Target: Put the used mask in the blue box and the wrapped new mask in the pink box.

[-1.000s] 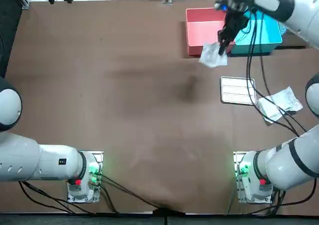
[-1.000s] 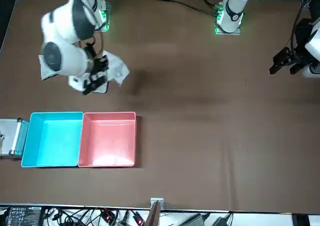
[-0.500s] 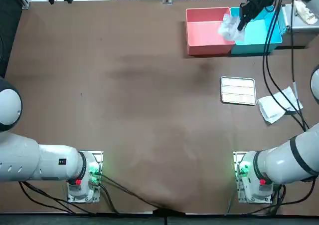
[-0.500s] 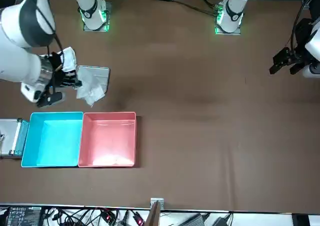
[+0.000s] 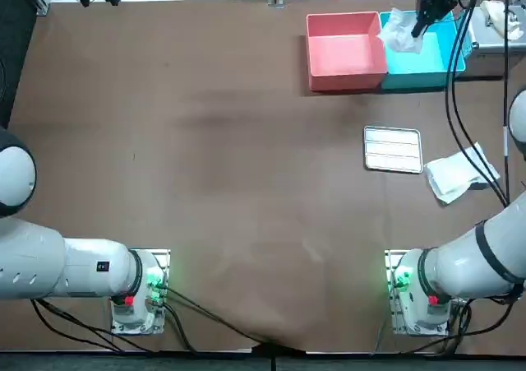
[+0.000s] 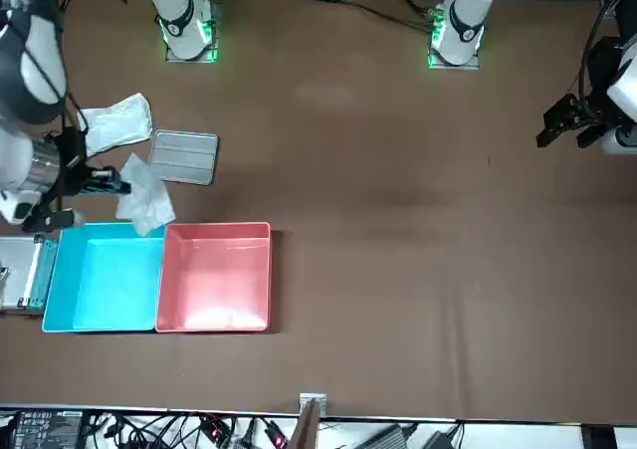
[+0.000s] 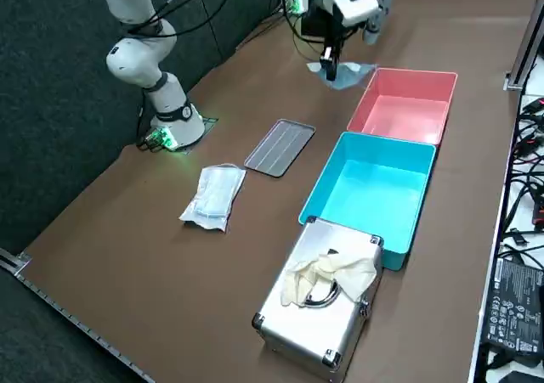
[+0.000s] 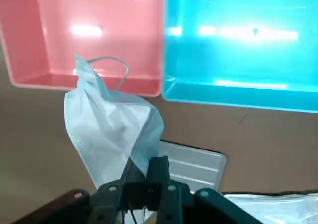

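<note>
Right tool [image 8: 147, 168] clamped on used mask [image 8: 109, 129], near blue box [image 8: 238, 92]

right gripper [image 8: 149, 169] with used mask [image 5: 399, 32] near blue box [image 5: 429, 56] | inside bare | pink box [image 5: 345, 54] one side | metal case [image 7: 297, 328] opposite

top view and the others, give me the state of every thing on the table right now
used mask: crumpled, hanging from the right gripper, in no box yet
right gripper: shut on used mask, raised above the table
blue box: open, empty
pink box: open, empty
wrapped new mask: lying on the table, in its wrap
metal tray: flat on the table, empty
metal case: shut, pale gloves on its lid
</note>
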